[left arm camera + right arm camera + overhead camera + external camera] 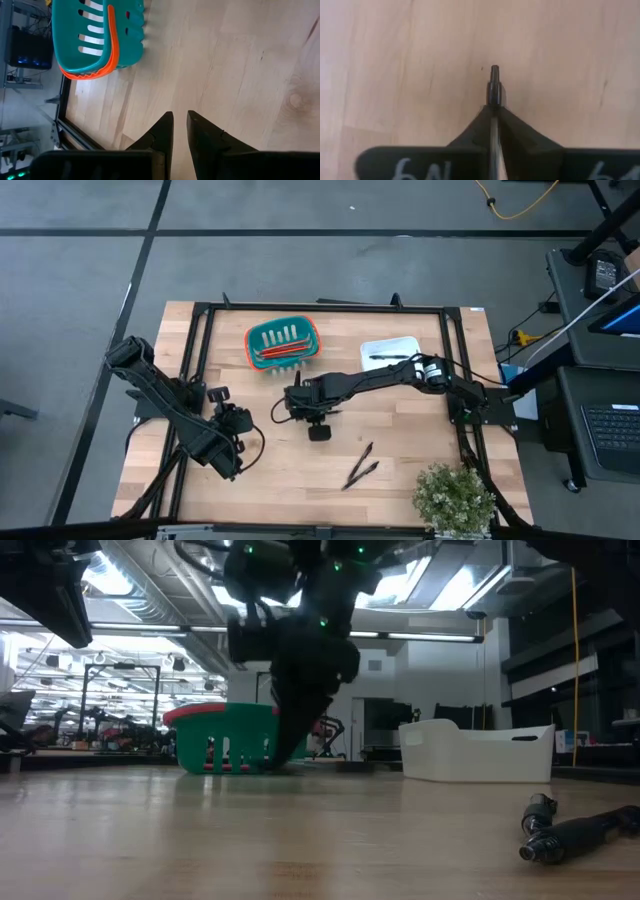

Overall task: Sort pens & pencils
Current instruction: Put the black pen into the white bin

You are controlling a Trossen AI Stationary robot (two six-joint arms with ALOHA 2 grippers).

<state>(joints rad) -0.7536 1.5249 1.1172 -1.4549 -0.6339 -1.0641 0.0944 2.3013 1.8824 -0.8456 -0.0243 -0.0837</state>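
Note:
My right gripper [296,402] reaches over the middle of the table, just on the near side of the teal basket [283,343], and is shut on a black pen [494,82]. In the low view it [287,745] slants down close to the tabletop. Red-orange pencils [280,352] lie in the basket. One pen [392,359] lies in the white tray [404,345]. Two more pens [362,467] lie crossed on the table toward the near edge, also seen in the low view [575,831]. My left gripper [180,116] waits near the table's left side, open by a narrow gap. My right gripper pinches the black pen between its two fingers [512,125], coming from above and slanting down. The pen lies along the fingers, and its stepped end [494,72] sticks out past the tips toward the tabletop. Whether that end touches the wood, I cannot tell.
A potted plant [455,496] stands at the table's near right corner. A black frame [320,308] runs around the tabletop. Bare wood [290,480] lies between my left gripper and the two loose pens.

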